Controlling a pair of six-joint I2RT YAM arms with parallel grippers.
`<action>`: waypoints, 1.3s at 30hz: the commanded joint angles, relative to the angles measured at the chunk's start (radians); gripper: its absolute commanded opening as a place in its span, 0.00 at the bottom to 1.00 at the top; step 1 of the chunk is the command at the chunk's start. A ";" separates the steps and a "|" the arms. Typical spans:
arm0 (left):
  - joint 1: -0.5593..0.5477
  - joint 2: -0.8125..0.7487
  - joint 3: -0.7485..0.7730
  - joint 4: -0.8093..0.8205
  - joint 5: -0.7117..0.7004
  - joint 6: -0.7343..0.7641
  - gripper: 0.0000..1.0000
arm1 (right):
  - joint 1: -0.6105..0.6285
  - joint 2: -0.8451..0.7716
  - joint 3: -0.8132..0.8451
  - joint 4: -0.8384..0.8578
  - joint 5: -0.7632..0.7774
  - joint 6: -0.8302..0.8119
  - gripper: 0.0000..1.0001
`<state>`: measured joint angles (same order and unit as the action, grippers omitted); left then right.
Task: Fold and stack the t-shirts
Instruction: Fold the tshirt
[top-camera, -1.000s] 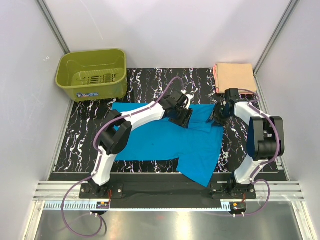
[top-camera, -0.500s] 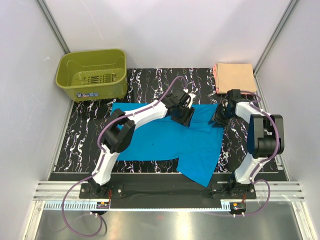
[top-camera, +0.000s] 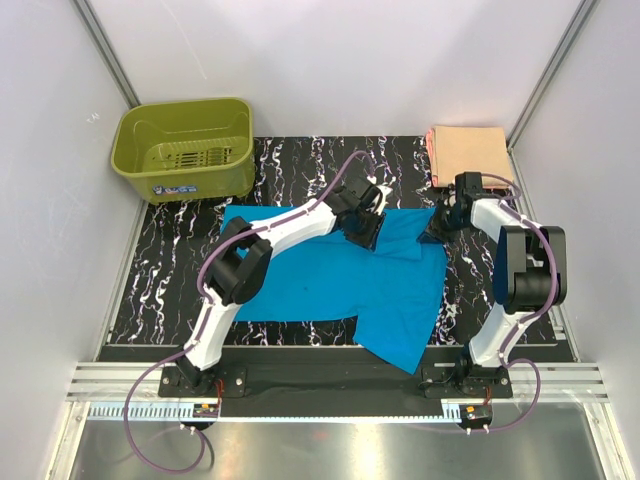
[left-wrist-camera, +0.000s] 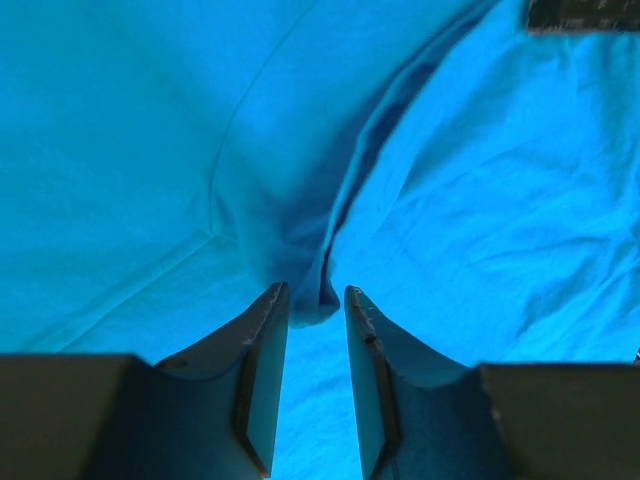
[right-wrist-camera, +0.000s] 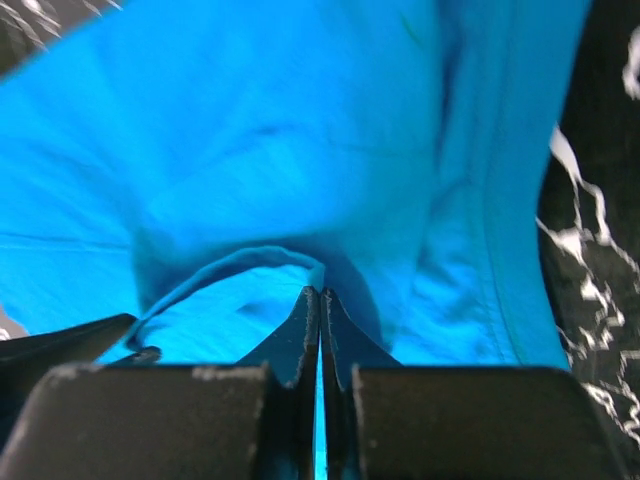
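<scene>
The turquoise t-shirt (top-camera: 310, 280) lies spread on the black marbled table, one part hanging over the near edge. My left gripper (top-camera: 365, 232) is down on its far edge near the collar. In the left wrist view its jaws (left-wrist-camera: 310, 292) stand narrowly open, with a raised fold of the turquoise t-shirt (left-wrist-camera: 300, 250) between the tips. My right gripper (top-camera: 437, 228) is at the shirt's far right corner. In the right wrist view it (right-wrist-camera: 319, 292) is shut on a lifted hem of the turquoise t-shirt (right-wrist-camera: 250, 200). The peach t-shirt (top-camera: 468, 152) lies folded at the back right.
An olive-green basket (top-camera: 185, 150) stands at the back left corner. Bare marbled table (top-camera: 165, 270) shows left of the shirt and between the shirt and the far edge. Metal frame posts and walls close in both sides.
The right gripper's jaws have shut on the shirt's hem. The left gripper's jaws have narrowed around a fold. Both arms have shifted slightly toward the far edge.
</scene>
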<state>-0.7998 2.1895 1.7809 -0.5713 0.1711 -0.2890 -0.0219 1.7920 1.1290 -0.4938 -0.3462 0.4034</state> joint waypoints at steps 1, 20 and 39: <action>0.019 0.006 0.057 0.016 -0.025 -0.015 0.33 | 0.000 0.021 0.081 0.029 -0.031 -0.005 0.00; 0.073 0.030 0.100 0.079 0.024 -0.085 0.71 | 0.000 0.161 0.339 -0.029 -0.063 -0.025 0.00; -0.098 0.049 0.121 0.064 -0.231 0.036 0.65 | 0.000 0.185 0.350 -0.029 -0.077 0.002 0.00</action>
<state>-0.8902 2.2414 1.8408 -0.5079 0.0570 -0.2867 -0.0219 1.9656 1.4342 -0.5205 -0.3985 0.4000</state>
